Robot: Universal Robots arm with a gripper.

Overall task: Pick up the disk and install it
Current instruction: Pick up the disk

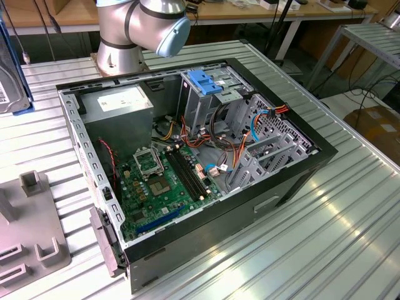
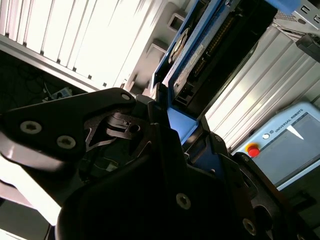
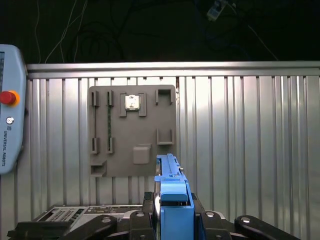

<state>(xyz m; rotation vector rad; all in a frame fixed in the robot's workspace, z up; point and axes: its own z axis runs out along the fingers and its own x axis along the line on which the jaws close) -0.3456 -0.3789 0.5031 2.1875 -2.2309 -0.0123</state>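
Observation:
My gripper is shut on the disk, which stands edge-on between the black fingers with its blue carrier frame up. In the second wrist view the disk shows its dark body, connector row and blue frame rising out of the gripper. At the exterior view's far left edge the disk hangs above the ribbed table, well apart from the open computer case.
Inside the case are a green motherboard, a grey power supply box, loose cables and a drive cage with a bare blue bracket. A grey fixture plate lies on the table below the gripper. A teach pendant lies beside it.

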